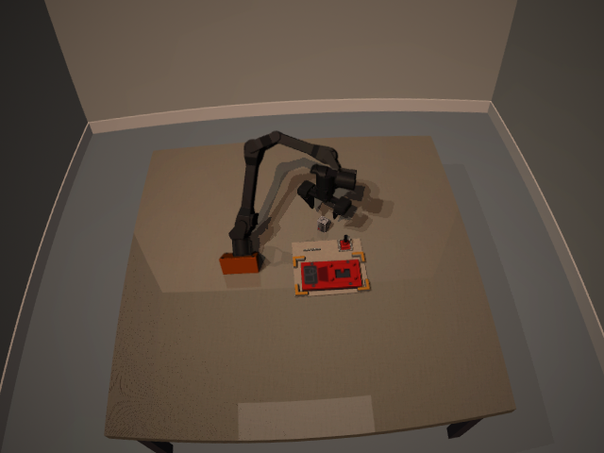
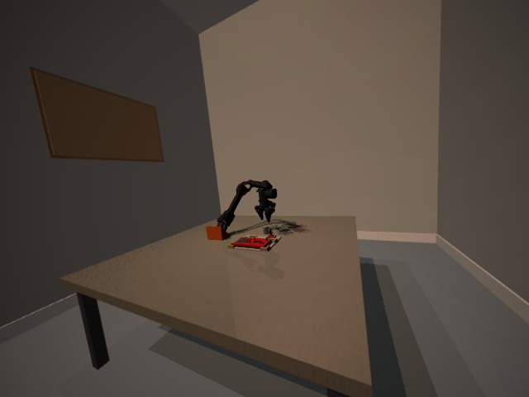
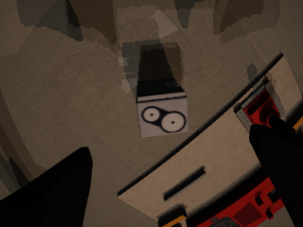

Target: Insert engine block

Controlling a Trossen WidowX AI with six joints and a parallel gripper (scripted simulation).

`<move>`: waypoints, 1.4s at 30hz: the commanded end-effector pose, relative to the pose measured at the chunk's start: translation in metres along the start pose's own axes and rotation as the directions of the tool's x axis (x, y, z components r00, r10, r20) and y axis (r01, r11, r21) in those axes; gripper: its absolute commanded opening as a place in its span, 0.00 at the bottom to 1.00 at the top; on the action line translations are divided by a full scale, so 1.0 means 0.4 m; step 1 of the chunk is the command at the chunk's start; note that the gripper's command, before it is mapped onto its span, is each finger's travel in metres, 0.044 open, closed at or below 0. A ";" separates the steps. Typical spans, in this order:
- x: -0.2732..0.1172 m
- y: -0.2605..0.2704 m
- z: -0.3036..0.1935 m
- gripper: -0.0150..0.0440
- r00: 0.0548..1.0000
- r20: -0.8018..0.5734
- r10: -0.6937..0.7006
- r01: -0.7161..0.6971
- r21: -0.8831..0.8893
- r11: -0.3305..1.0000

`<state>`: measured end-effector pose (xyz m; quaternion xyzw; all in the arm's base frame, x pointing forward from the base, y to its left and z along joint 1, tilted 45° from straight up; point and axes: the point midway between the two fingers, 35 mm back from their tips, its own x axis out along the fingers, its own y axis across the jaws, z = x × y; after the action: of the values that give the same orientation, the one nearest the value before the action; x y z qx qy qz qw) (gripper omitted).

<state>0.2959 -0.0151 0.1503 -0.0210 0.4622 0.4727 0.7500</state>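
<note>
The engine block (image 1: 323, 224) (image 2: 266, 230) (image 3: 163, 115), a small grey cube with two ringed circles on its light top, stands on the table behind the board. My gripper (image 1: 324, 211) (image 2: 265, 219) (image 3: 173, 144) is open and empty, above the block, with its fingers pointing down. In the wrist view the block lies between and beyond the fingertips. The red car body (image 1: 324, 286) (image 2: 245, 244) (image 3: 248, 214) lies on the board, with its dark opening (image 1: 343, 273) toward the right end. The rib and the block's slot side cannot be made out clearly.
The light board (image 1: 324, 245) (image 3: 208, 152) has orange corner brackets (image 1: 364, 285) around the car body and a narrow dark slot (image 3: 185, 183). A red part with a black upright knob (image 1: 344, 245) sits at its back right. The arm's orange base block (image 1: 239, 264) (image 2: 214, 232) stands left.
</note>
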 end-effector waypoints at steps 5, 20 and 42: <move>0.053 0.003 0.000 1.00 1.000 0.007 0.001 -0.001 0.002 1.000; 0.104 0.001 0.001 1.00 1.000 0.006 0.000 0.000 0.002 1.000; 0.188 0.004 0.002 1.00 1.000 0.009 0.001 -0.001 0.002 1.000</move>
<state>0.3065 0.0345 0.1009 -0.0226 0.4585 0.4715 0.7530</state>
